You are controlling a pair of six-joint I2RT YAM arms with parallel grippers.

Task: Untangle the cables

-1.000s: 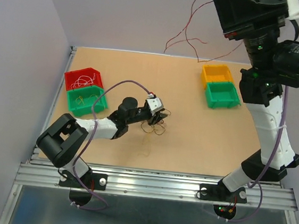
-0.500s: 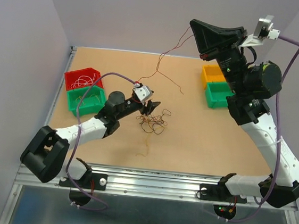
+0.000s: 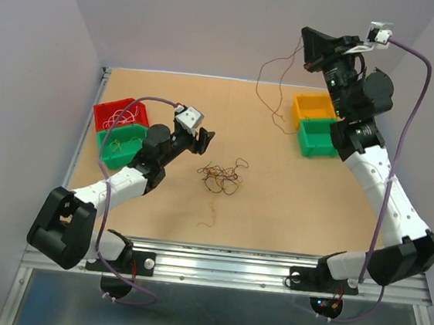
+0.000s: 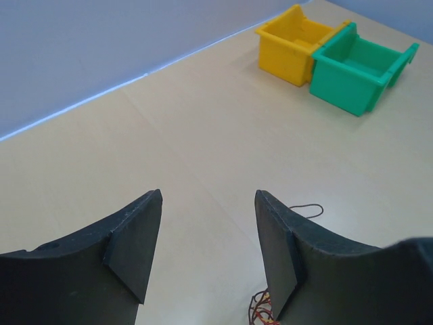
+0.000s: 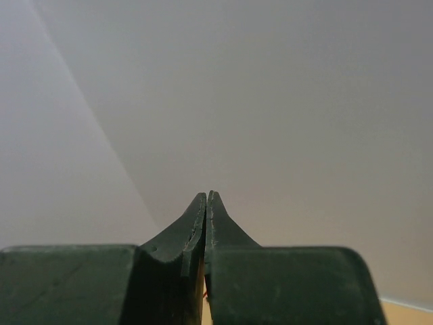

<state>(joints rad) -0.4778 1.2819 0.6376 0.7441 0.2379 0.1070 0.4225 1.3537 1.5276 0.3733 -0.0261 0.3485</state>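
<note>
So on the overhead cam, at the far left of the table (image 3: 290,209) there was a red bin (image 3: 102,112) with whitish loops (image 3: 120,119) in it. A green bin (image 3: 124,159) touched its near side, with a thin yellowish wire (image 3: 118,144) inside. Just right of those, the left gripper (image 3: 202,140) hovered over the table with its fingers (image 4: 135,237) spread wide and nothing between them. Its wrist cam showed tabletop in the gap, with some cable strands at the bottom by the right finger.

The tangle of cables (image 3: 222,177) lay near the middle of the table, just right of that gripper and a bit nearer, not touching it. It was mostly orange, yellow and dark strands in a loose knot, wider than it was deep. So its long axis ran roughly left to right, with one dark loop poking out toward the far right. A short yellowish strand (image 3: 206,223) lay apart on the near side, running more or less near to far.

Further right, a red-brown wire (image 3: 258,89) hung from the right gripper (image 3: 307,48), which was up well above the table with its fingers pressed together on the wire's top end. That wire ran mostly up and down, and its loose lower end curled just left of the yellow bin (image 3: 314,107). Couldn't tell if it touched the table. A second green bin (image 3: 322,139) sat against the yellow one's near side
</note>
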